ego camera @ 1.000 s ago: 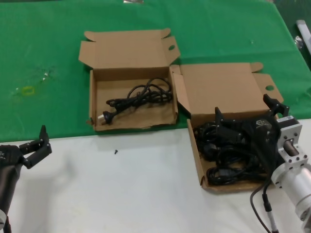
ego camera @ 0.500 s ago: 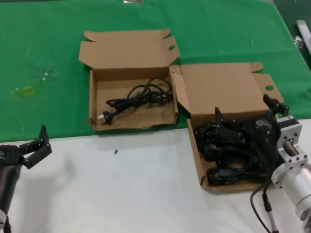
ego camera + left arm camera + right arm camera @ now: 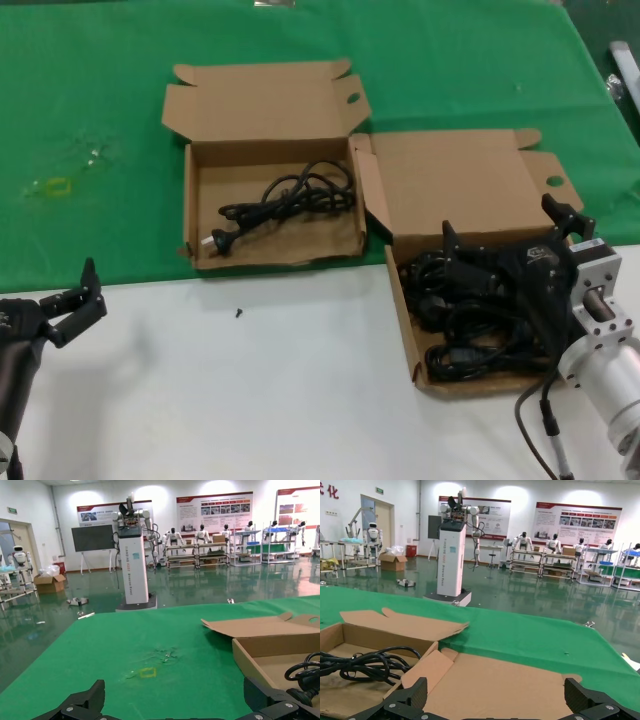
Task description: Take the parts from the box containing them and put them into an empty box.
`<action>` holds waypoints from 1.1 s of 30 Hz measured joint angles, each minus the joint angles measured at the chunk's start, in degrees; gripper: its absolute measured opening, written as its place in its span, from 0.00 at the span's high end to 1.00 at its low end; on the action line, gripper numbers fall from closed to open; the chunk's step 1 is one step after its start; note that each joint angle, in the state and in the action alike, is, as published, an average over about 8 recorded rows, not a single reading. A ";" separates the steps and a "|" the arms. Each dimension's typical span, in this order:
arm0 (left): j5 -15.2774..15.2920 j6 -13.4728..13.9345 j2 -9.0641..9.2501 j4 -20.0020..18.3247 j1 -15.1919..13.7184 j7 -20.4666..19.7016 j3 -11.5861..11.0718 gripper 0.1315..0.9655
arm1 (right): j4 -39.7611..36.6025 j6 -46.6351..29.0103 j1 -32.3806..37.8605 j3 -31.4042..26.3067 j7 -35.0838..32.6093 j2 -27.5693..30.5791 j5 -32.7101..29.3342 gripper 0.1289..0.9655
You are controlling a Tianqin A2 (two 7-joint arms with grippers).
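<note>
My left end effector (image 3: 68, 303) hangs open and empty over the white table (image 3: 250, 390) at lower left. One cord (image 3: 290, 198) already lies in the box (image 3: 270, 200) at upper centre. At lower right, my right end effector (image 3: 510, 262) sits spread wide above the tangled cords (image 3: 470, 320) in their box (image 3: 402, 310), gripping nothing I can see. I should close on one single loop, not a knot, and lift slowly.
</note>
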 joint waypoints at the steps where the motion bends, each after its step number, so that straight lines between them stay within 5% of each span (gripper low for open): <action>1: 0.00 0.00 0.00 0.00 0.00 0.00 0.00 0.00 | 0.00 0.00 0.00 0.00 0.00 0.00 0.00 0.00; 33: 0.00 0.00 0.00 0.00 0.00 -0.02 0.00 0.00 | 0.00 0.00 0.00 0.00 0.00 0.00 0.00 0.00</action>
